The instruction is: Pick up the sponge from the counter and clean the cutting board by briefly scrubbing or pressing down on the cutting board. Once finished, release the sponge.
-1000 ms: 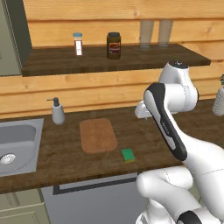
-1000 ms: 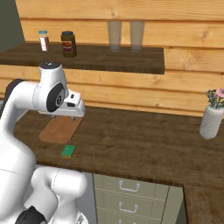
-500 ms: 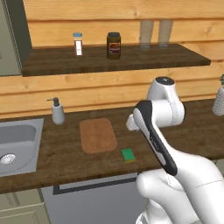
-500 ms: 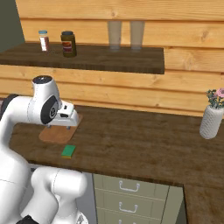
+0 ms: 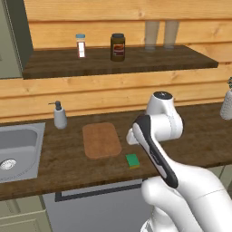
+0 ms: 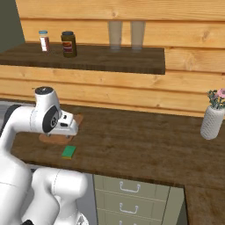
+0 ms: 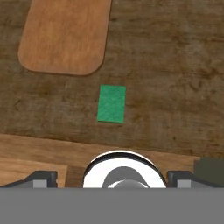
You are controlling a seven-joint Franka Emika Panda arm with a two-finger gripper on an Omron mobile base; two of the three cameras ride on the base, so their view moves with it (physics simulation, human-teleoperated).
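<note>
We are hovering above the sponge; grip state unclear.
Sponge is lying on the counter, at 6 o'clock from the cutting board. A misaligned descent is risking a nudge.

Dark, matt wood-plank surface; paler smooth wooden cutting board; matt green sponge; steel sink at nine o'clock.

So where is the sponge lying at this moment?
The sponge lies flat on the counter near its front edge, just off the cutting board on the corner away from the sink. It touches neither the board nor the fingers.
</note>
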